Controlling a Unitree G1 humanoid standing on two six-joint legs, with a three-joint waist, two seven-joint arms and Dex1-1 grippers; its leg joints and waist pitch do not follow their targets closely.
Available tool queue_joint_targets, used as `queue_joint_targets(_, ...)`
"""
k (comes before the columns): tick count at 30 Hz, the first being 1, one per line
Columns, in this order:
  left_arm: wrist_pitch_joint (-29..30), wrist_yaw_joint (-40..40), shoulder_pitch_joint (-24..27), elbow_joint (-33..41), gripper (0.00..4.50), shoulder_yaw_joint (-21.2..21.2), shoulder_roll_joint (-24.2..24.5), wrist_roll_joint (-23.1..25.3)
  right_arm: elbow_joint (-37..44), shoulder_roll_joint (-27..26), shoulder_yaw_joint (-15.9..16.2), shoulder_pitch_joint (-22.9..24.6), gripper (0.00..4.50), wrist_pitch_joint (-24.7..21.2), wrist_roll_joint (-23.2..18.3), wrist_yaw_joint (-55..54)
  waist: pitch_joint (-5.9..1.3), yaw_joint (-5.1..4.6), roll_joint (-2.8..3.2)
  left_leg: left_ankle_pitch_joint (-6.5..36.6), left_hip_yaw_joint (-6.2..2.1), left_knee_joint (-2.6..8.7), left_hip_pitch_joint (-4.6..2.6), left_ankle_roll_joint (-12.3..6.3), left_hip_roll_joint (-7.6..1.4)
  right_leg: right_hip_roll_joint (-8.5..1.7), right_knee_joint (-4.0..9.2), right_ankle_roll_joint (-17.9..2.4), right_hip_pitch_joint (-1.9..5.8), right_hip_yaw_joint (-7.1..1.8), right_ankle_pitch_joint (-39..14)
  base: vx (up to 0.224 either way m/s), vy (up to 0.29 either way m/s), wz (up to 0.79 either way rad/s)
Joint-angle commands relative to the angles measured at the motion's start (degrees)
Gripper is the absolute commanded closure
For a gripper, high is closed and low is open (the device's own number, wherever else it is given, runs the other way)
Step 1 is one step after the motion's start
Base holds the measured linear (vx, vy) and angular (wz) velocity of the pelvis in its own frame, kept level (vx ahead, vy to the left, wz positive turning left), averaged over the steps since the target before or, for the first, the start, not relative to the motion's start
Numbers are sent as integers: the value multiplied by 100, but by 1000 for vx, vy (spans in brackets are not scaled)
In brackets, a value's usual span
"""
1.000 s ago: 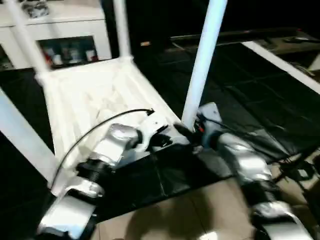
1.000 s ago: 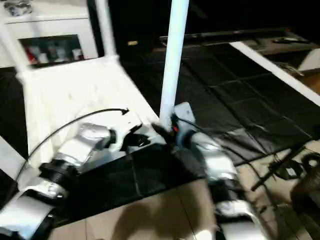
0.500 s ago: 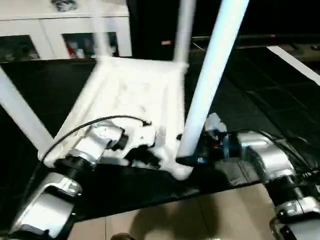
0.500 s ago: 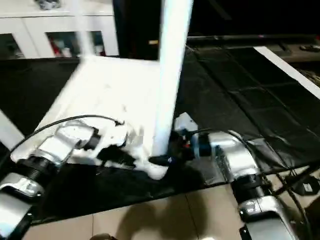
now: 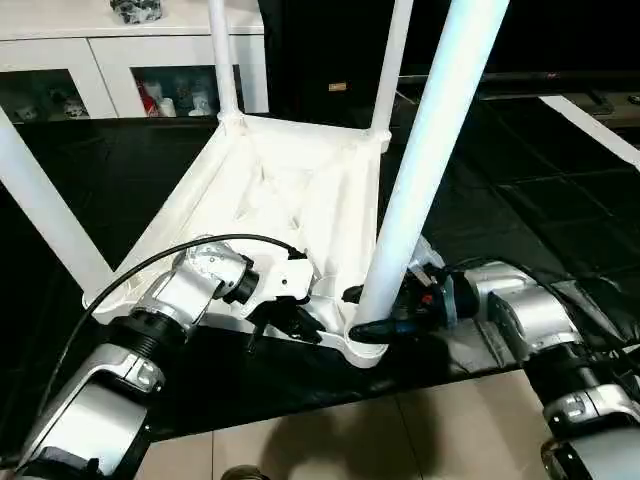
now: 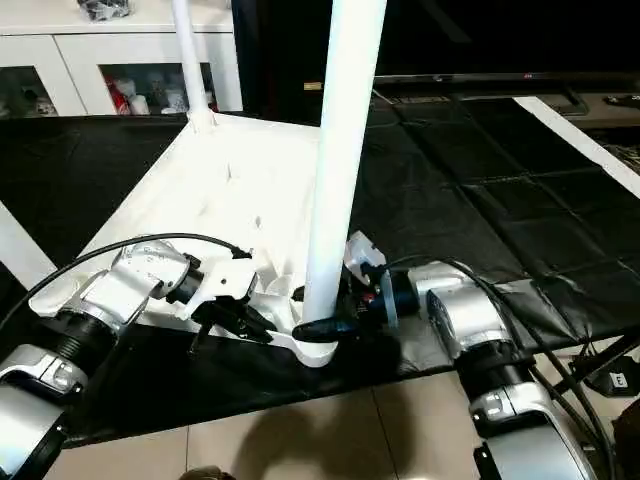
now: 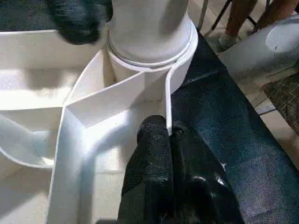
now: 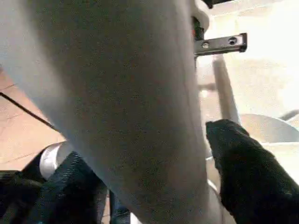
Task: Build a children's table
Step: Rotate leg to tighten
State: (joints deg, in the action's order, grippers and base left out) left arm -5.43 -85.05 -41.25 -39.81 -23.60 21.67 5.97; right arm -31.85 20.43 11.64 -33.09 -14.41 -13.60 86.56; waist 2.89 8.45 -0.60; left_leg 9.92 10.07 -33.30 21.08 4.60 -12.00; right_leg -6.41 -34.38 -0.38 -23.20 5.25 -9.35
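1. The children's table [image 5: 290, 190] lies upside down on a black mat [image 5: 480, 190], its one ribbed top stretching away from both grippers, with the nearest corner lobe between them.
2. Four legs stand up from the corners (I count two far, one at the left edge, one near); the near leg [image 5: 425, 170] rises directly between the right gripper's fingers.
3. A white glass-door cabinet [image 5: 130, 60] stands well beyond the table, far from either gripper.
4. The right gripper [image 6: 318, 312] has its two black fingers spread around the base of the near leg, one on each side; whether they press on it I cannot tell.
5. The left gripper [image 7: 167, 135] has its fingers pressed together, tips at the top's rim wall just beside the near leg's socket.
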Motion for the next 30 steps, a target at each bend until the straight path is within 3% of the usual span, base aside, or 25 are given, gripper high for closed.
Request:
queue_joint_targets(1, -136, -68, -119, -21, 450, -227, -82, 112, -26, 19, -13, -98, 151, 31, -50, 4, -397, -37, -9, 1274, 23, 397, -73, -156, -154, -240, 332, -1344, 293, -250, -1240, 0, 0, 0)
queue_joint_targets(6, -172, -49, -131, -79, 450, -225, -75, 132, 27, 35, -9, -53, 207, -4, -79, 35, -393, -37, -17, 1359, 13, 404, -75, -107, -155, -241, 345, -1283, 288, -249, -1410, 0, 0, 0)
queue_joint_targets(17, -40, 272, -163, -229, 450, -76, -142, 146, 147, -54, -103, 56, 226, -96, -129, -234, -396, -37, -2, 1377, 7, 401, -73, -97, -153, -240, 343, -1281, 288, -249, -1404, 0, 0, 0)
queue_joint_targets(19, 251, 557, -176, -235, 450, 84, -252, 69, 149, -161, -192, 99, 226, -67, -68, -656, -381, -46, -9, 1456, 11, 410, -75, -62, -151, -241, 361, -1250, 281, -252, -1543, 0, 0, 0)
queue_joint_targets(21, 407, 746, -180, -239, 450, 185, -332, 17, 144, -236, -250, 126, 229, -69, -36, -924, -357, -54, -20, 1656, -1, 422, -95, 10, -141, -255, 413, -1111, 256, -253, -2033, 0, 0, 0)
queue_joint_targets(22, 632, 1099, -163, -237, 450, 319, -472, -31, 84, -422, -376, 157, 232, -51, 65, -1563, -351, -74, -43, 1682, 2, 424, -83, 34, -137, -256, 417, -1066, 256, -260, -2134, 0, 0, 0)
queue_joint_targets(24, 948, 1593, -125, -234, 450, 480, -668, -69, -15, -710, -560, 190, 239, -33, 229, -2544, -336, -138, -54, 1773, -50, 451, -57, 174, -101, -269, 464, -791, 271, -232, -2729, 0, 0, 0)
queue_joint_targets(26, 1233, 1991, -73, -209, 450, 600, -843, -99, -103, -960, -705, 183, 241, -306, 308, -3323, -323, -238, -57, 1846, -77, 457, -31, 213, -74, -266, 516, -611, 267, -196, -3103, 0, 0, 0)
queue_joint_targets(30, 1849, 3204, -85, -250, 450, 944, -1419, -150, -440, -1609, -819, 72, 246, -171, 616, -4943, -329, -415, -53, 1850, -88, 444, 4, 156, -41, -244, 574, -480, 258, -173, -3224, 0, 0, 0)
